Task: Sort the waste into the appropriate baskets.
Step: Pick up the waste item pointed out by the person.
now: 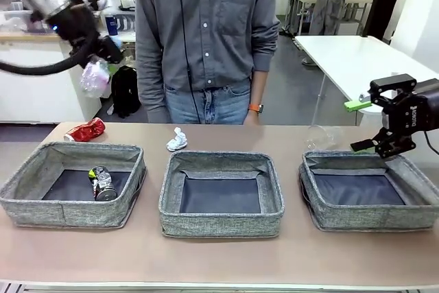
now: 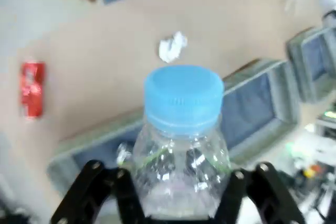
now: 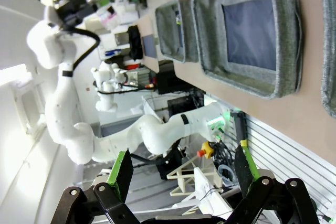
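Well, nearest stand three baskets in a row: the left basket (image 1: 41, 205) holds a dark can (image 1: 101, 183), while the middle basket (image 1: 219, 222) and right basket (image 1: 363, 215) hold nothing. Over the right basket's far corner hovers the right hand (image 1: 360, 125), fingers apart and gripping nothing. Beyond, on the desk (image 1: 274, 138), lie a red can (image 1: 86, 130), a wad (image 1: 177, 140) and a cup (image 1: 322, 135). High at the far left, the left hand (image 1: 96, 66) is clamped on the bottle (image 1: 95, 78). I'd judge the bottle is mid-carry. Next it needs swinging over a basket without cans, lowering, then releasing.
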`<move>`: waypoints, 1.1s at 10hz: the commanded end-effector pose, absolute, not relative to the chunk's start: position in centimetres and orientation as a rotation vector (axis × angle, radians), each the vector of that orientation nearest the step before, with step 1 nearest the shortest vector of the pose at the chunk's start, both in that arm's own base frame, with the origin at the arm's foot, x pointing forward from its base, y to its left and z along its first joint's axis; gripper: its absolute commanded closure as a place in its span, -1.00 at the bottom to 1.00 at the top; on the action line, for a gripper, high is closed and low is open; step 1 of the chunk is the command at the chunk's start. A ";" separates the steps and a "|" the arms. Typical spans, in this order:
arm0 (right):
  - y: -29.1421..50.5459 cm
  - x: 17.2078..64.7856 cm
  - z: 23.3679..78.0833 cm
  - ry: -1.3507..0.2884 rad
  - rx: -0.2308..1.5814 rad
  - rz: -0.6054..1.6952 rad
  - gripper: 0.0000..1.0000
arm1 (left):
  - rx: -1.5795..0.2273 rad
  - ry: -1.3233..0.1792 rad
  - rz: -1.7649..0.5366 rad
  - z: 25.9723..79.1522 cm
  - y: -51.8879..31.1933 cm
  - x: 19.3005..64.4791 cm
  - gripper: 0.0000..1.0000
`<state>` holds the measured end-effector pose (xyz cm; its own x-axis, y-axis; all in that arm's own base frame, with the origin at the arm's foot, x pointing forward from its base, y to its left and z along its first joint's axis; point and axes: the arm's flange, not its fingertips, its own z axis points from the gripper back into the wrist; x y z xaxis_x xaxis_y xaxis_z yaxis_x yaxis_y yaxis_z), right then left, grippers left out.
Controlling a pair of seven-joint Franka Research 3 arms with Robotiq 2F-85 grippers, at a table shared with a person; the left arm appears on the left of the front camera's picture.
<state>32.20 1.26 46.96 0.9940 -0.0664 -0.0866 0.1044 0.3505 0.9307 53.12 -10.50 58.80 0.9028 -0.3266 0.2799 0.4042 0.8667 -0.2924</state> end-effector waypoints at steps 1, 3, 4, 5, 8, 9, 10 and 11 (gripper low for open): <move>1.3 32.2 47.5 0.046 1.220 -0.125 -1.00 | -0.309 -0.101 -0.331 61.2 -17.0 53.0 0.69; 1.3 32.2 47.5 0.046 1.220 -0.125 -1.00 | -0.244 -0.093 -0.301 62.3 -23.1 51.3 0.69; 1.3 32.2 47.5 0.046 1.220 -0.125 -1.00 | -0.194 -0.081 -0.324 63.0 -26.5 50.5 0.69; 1.3 32.2 47.5 0.046 1.220 -0.125 -1.00 | -0.201 -0.064 -0.371 64.3 -29.2 50.2 0.69; 1.3 32.2 47.5 0.046 1.220 -0.125 -1.00 | -0.139 -0.065 -0.400 69.6 -33.7 50.2 0.69; 1.3 32.2 47.5 0.046 1.220 -0.125 -1.00 | -0.149 -0.018 -0.434 71.6 -35.1 50.2 0.69; 1.3 32.2 47.5 0.046 1.220 -0.125 -1.00 | -0.151 0.022 -0.460 73.6 -36.7 50.1 0.69; 1.3 32.2 47.5 0.046 1.220 -0.125 -1.00 | -0.147 0.044 -0.468 75.2 -37.9 50.0 0.69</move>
<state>32.20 1.26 46.95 0.9940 -0.0664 -0.0871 0.1050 0.3509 0.9305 47.49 -34.90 71.46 0.8913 -0.4523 0.0320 0.4509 0.8769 -0.1666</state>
